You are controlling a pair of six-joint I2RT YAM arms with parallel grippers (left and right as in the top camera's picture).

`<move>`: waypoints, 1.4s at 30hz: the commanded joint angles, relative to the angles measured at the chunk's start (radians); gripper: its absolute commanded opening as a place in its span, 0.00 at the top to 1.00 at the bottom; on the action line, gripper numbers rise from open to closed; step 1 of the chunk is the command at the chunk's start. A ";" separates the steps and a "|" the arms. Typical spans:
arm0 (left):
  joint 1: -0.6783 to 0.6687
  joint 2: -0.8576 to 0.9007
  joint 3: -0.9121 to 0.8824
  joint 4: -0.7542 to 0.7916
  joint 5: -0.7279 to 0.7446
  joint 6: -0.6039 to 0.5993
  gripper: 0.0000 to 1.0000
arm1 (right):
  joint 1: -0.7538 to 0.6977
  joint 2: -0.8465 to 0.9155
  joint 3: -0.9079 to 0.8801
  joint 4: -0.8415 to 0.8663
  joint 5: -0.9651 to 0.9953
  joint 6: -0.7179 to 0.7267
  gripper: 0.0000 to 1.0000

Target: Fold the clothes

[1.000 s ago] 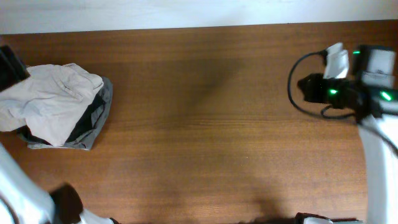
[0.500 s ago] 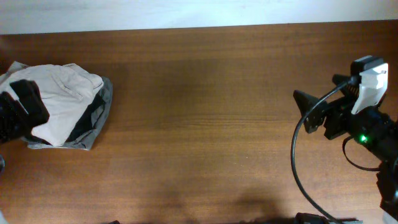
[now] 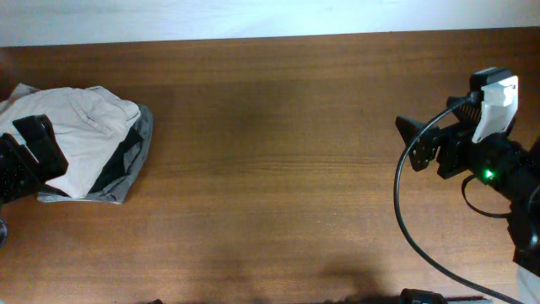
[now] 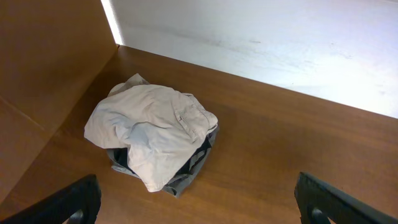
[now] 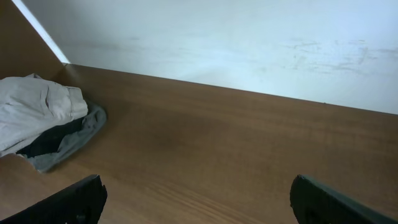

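Your left gripper point(image 4: 199, 202) hangs above the table point(image 3: 278, 169) with its jaws wide apart and nothing between them. Your right gripper point(image 5: 199, 199) stands the same way, jaws spread and empty. A green light point(image 3: 488, 176) glows on the right arm point(image 3: 506, 169). The table top is brown wood grain, and open wood runs from the right arm across to the left end. There the beige shorts point(image 4: 152, 127) lie crumpled in a heap on top of a black garment point(image 4: 200, 151) and a grey cloth point(image 4: 179, 183). The heap sits near the back edge, close to a brown side panel point(image 4: 50, 62). A plain white wall point(image 4: 261, 43) runs behind the back edge.
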 commanded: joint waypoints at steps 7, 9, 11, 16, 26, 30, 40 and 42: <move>-0.004 0.000 -0.003 -0.001 0.007 0.018 0.01 | -0.006 0.036 0.006 -0.010 -0.002 -0.012 0.01; -0.004 0.000 -0.003 -0.001 0.007 0.018 0.01 | -0.007 0.036 0.006 0.006 0.042 -0.021 0.01; -0.004 0.000 -0.003 -0.001 0.007 0.018 0.01 | -0.008 0.025 0.006 0.026 0.046 -0.087 0.01; -0.004 0.000 -0.003 -0.001 0.007 0.019 0.01 | -0.007 -0.090 0.000 0.030 0.181 -0.113 0.01; -0.004 0.000 -0.003 -0.001 0.007 0.018 0.01 | -0.007 -0.488 -0.265 -0.006 0.427 -0.116 0.01; -0.004 0.000 -0.003 -0.001 0.007 0.019 0.01 | -0.007 -0.658 -0.464 0.029 0.426 -0.116 0.01; -0.004 0.000 -0.003 -0.001 0.007 0.019 0.01 | -0.007 -0.961 -0.951 0.238 0.426 -0.116 0.01; -0.004 0.000 -0.003 -0.001 0.007 0.018 0.01 | -0.007 -0.995 -1.026 0.266 0.426 -0.116 0.01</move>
